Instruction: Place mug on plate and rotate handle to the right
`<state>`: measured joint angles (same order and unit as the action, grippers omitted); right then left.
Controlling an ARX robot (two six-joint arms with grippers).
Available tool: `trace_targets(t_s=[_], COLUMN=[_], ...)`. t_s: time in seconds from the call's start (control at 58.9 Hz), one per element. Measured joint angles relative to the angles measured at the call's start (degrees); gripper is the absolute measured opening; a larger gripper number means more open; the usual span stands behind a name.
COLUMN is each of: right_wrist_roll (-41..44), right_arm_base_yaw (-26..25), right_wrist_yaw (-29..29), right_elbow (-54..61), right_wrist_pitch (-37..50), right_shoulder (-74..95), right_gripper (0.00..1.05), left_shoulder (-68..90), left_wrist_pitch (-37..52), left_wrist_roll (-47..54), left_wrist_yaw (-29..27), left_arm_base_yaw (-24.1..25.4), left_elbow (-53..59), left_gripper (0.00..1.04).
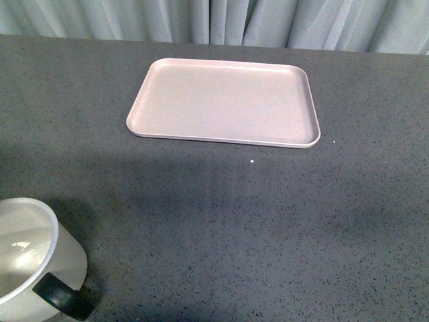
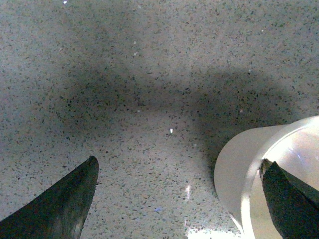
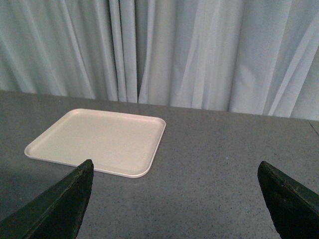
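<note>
White mug [image 1: 27, 261] on grey table [image 1: 268, 235], near-left, well apart from plate [image 1: 224, 100]; handle [image 1: 64, 296] on its near-right side; left gripper [image 2: 178, 161] spread, empty, mug off-centre under one finger; right gripper [image 3: 175, 163] spread, empty, farther away; left arm's job.

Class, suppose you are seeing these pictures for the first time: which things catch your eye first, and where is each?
The pale pink plate stands out, lying bare at the far middle of the dark grey table. The white mug sits at the near left, off the plate, its black handle on the near side. The left gripper hangs open over the table, with the mug at one finger.
</note>
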<state>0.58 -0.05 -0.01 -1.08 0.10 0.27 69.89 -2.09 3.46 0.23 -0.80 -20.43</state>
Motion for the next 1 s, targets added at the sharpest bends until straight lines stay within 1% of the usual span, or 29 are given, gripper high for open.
trace_targets(t_s=[0.221, 0.34, 0.357, 0.391, 0.458, 0.492, 0.543, 0.611, 0.645, 0.747, 0.781, 0.9, 0.951, 1.002], right_wrist_roll=[0.00, -0.02, -0.02, 0.00, 0.00, 0.00, -0.02, -0.02, -0.02, -0.02, -0.02, -0.02, 0.00, 0.00], right_arm_base_yaw=[0.00, 0.00, 0.00, 0.00, 0.00, 0.00, 0.00, 0.00, 0.00, 0.00, 0.00, 0.00, 0.00, 0.00], right_wrist_yaw=[0.00, 0.00, 0.00, 0.00, 0.00, 0.00, 0.00, 0.00, 0.00, 0.00, 0.00, 0.00, 0.00, 0.00], right_elbow=[0.00, 0.00, 0.00, 0.00, 0.00, 0.00, 0.00, 0.00, 0.00, 0.00, 0.00, 0.00, 0.00, 0.00], right_wrist_pitch=[0.00, 0.00, 0.00, 0.00, 0.00, 0.00, 0.00, 0.00, 0.00, 0.00, 0.00, 0.00, 0.00, 0.00], right_shoulder=[0.00, 0.00, 0.00, 0.00, 0.00, 0.00, 0.00, 0.00, 0.00, 0.00, 0.00, 0.00, 0.00, 0.00], right_gripper=[0.96, 0.96, 0.96, 0.96, 0.95, 0.96, 0.96, 0.95, 0.96, 0.96, 0.96, 0.95, 0.96, 0.96], left_shoulder=[0.48, 0.50, 0.52, 0.61, 0.70, 0.72, 0.85, 1.20, 1.38, 1.75, 1.75, 1.55, 1.51, 1.51], left_wrist_pitch=[0.39, 0.70, 0.74, 0.96, 1.20, 1.29, 1.36, 1.36, 1.44, 2.03, 2.23, 2.91, 2.89, 2.78], left_wrist_roll=[0.35, 0.37, 0.48, 0.39, 0.33, 0.28, 0.13, -0.26, -0.50, -3.02, -3.78, -7.85, -9.60, -10.51], left_wrist_yaw=[0.90, 1.27, 1.27, 1.29, 1.31, 1.31, 1.42, 1.60, 1.60, 2.01, 2.34, 2.71, 2.60, 2.14], left_arm_base_yaw=[0.07, -0.92, -1.11, -1.49, -2.12, -2.40, -3.21, -4.04, -4.28, -5.09, -5.27, -7.17, -8.09, -9.14], left_elbow=[0.94, 1.49, 1.55, 1.68, 1.77, 1.77, 1.79, 1.81, 1.84, 1.84, 1.84, 1.81, 1.68, 1.27], left_gripper=[0.95, 0.95, 0.94, 0.87, 0.76, 0.73, 0.62, 0.51, 0.47, 0.31, 0.28, 0.08, 0.02, 0.02])
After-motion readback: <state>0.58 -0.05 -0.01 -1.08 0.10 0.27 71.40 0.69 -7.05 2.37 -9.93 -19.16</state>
